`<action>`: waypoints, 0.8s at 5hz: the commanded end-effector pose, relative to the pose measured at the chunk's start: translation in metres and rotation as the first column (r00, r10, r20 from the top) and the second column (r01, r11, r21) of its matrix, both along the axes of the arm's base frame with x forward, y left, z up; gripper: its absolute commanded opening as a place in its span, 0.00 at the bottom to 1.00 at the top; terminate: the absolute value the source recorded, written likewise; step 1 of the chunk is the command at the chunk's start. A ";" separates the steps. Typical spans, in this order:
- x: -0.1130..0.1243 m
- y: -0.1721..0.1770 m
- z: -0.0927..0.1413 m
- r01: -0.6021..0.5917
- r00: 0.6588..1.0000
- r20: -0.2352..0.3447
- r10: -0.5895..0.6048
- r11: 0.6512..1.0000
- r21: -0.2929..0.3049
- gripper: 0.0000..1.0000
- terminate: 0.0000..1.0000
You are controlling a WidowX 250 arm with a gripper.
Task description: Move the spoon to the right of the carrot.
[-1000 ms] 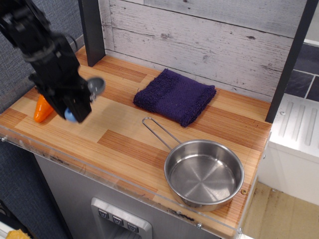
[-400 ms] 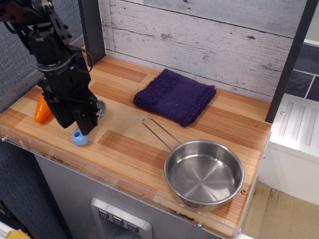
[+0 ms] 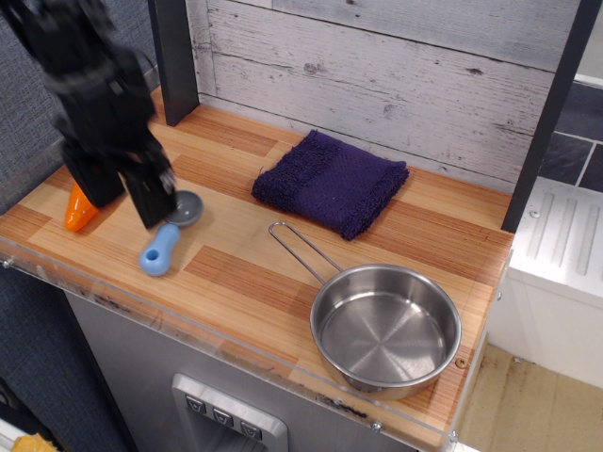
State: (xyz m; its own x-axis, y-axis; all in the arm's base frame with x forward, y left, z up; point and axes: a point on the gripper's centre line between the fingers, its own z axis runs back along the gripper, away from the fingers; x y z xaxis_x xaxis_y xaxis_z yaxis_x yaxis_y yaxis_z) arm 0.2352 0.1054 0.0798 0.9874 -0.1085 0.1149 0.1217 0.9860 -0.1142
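One pincer (image 3: pixel 125 196) above left part of worktop (image 3: pixel 254 273), fingers spread wide, gripping nothing. Spoon (image 3: pixel 168 236) flat on worktop just below-right of pincer, grey bowl beside right finger (image 3: pixel 153 198), blue handle pointing toward front edge. Carrot (image 3: pixel 79 208) just left of pincer, partly hidden behind left finger. Purple cloth (image 3: pixel 332 182) farther right; steel pan (image 3: pixel 385 328) well right, near front.

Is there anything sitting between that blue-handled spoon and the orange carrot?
Only the gripper itself. Its open fingers hang between the carrot and the spoon, which already lies right of the carrot on bare wood.
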 end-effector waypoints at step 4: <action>-0.008 0.000 0.118 -0.071 0.997 -0.021 0.074 0.992 0.104 1.00 0.00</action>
